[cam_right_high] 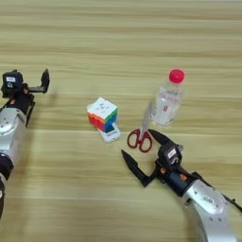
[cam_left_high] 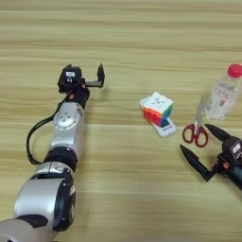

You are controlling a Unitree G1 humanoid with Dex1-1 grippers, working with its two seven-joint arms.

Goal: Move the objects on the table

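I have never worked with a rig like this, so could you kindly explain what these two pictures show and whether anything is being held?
Both pictures come from a stereo camera on a humanoid robot's head, looking down at a wooden table; the scene is the same, slightly shifted sideways. The silver limbs are its arms. The left gripper is over bare wood, jaws open, holding nothing. The right gripper lies just below the red-handled scissors, jaws open, also empty. A puzzle cube rests on a white remote control. A clear bottle with a red cap stands beside the scissors.
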